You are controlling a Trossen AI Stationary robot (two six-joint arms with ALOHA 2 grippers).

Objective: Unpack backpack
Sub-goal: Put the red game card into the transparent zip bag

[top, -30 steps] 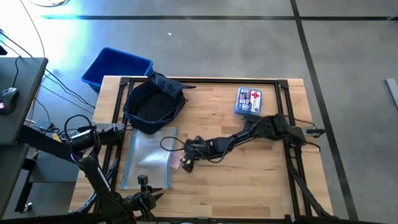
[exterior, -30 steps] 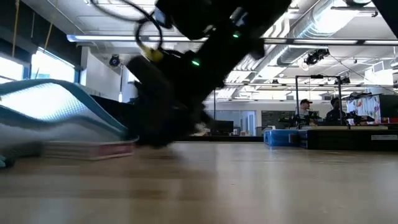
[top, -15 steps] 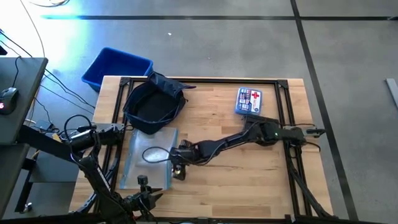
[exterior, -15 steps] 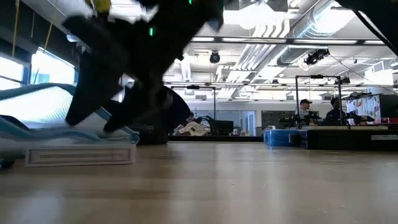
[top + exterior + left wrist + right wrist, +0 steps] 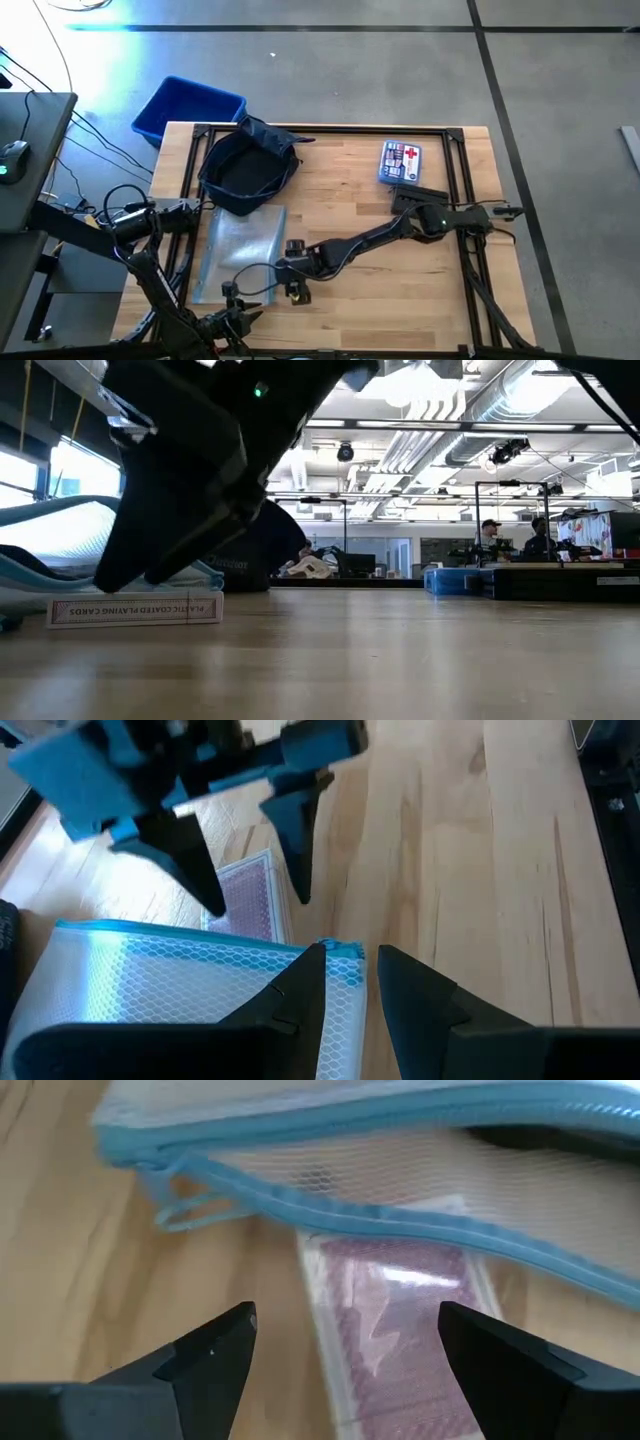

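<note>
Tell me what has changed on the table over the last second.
The right gripper swept from the table's middle toward the near edge, by the pouch's corner. Its jaws stand open over the card deck, which the arm now hides from above; a second ago it showed plainly beside the gripper. The backpack, first-aid kit, blue bin and left gripper stayed put.

I can read "PLASTIC COATED PLAYING CARDS" along the side of the card box [image 5: 135,610] lying on the desk; the kit [image 5: 400,163] near the far right corner bears a red cross, its print illegible.
</note>
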